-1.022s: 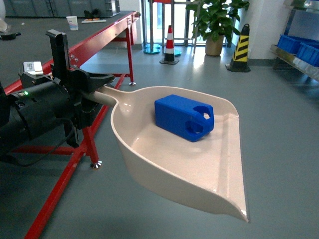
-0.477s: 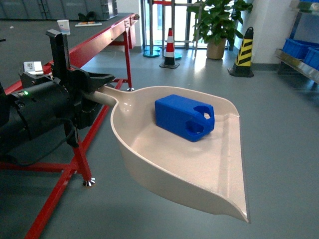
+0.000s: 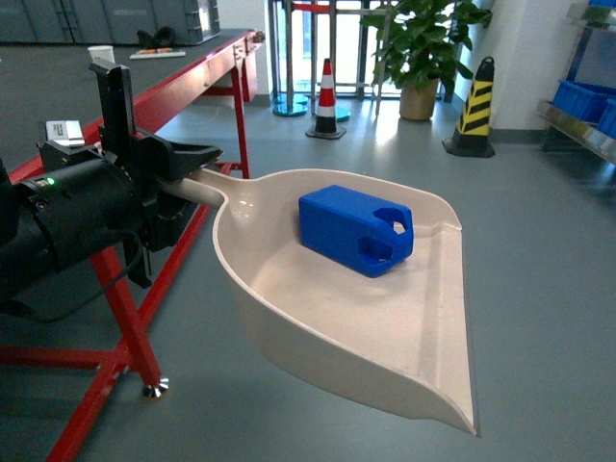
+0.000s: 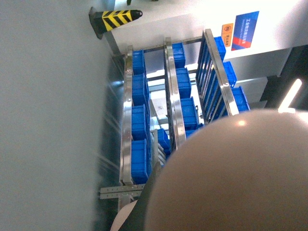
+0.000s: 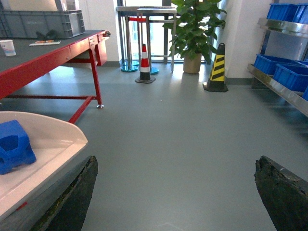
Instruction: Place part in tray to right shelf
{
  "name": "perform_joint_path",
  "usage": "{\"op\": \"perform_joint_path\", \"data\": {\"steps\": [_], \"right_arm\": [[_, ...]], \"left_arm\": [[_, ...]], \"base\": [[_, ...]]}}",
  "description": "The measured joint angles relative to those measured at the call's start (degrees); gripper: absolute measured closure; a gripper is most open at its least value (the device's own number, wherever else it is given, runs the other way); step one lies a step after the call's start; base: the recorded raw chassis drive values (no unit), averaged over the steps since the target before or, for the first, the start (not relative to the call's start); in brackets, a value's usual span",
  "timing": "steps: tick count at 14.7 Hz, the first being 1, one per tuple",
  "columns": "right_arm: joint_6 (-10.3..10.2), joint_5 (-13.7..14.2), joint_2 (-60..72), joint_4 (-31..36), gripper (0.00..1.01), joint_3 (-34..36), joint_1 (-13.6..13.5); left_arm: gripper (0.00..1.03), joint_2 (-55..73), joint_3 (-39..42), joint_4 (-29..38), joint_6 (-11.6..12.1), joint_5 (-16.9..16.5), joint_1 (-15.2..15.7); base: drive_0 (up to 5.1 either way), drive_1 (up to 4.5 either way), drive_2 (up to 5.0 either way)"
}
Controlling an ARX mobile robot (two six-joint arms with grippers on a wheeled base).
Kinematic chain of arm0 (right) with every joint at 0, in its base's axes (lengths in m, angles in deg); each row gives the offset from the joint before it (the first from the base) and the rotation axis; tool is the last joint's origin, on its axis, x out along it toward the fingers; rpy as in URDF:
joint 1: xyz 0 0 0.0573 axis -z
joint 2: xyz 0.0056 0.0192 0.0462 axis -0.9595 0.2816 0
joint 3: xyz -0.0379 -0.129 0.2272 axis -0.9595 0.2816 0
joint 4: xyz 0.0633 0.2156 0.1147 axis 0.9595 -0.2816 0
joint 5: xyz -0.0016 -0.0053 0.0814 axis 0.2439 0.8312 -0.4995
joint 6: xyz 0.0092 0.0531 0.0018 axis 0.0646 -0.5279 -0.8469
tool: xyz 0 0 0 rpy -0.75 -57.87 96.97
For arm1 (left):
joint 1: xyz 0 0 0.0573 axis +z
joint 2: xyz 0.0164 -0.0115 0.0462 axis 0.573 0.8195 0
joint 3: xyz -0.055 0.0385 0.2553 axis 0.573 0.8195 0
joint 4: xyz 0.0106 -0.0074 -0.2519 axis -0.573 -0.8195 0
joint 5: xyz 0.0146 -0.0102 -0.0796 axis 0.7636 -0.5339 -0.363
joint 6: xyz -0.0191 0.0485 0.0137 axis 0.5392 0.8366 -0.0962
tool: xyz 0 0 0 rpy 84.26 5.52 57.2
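Above grey floor (image 3: 549,279), left end effector (image 3: 183,178) grips tray (image 3: 385,337) handle (part (image 3: 354,229) inside).

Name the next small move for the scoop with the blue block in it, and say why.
Probably keep carrying the tray level toward the right shelf. The left gripper grips its handle, the part lies loose inside, and the shelf stands far off at the right edge.

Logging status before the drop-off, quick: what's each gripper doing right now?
Left gripper: shut on the tray handle.
Right gripper: open, holding nothing.
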State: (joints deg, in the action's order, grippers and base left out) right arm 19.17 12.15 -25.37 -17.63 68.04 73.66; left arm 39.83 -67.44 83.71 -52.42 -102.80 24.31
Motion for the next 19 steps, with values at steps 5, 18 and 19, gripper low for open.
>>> {"op": "perform_joint_path", "data": {"steps": [5,18,19], "right_arm": [[0.00,0.00,0.00,0.09,0.03,0.00,0.00],[0.00,-0.02,0.24,0.00,0.03,-0.02,0.00],[0.00,-0.02,0.24,0.00,0.03,0.00,0.00]], "left_arm": [[0.90,0.00,0.00,0.15,0.00,-0.02,-0.02],[0.90,0.00,-0.07,0.07,0.00,0.07,-0.02],[0.90,0.00,-0.07,0.07,0.00,0.04,-0.02]], "base": [[0.1,4.36,-4.1],[-0.4,2.53,-3.3],[-1.6,-1.59,-1.6]]}}
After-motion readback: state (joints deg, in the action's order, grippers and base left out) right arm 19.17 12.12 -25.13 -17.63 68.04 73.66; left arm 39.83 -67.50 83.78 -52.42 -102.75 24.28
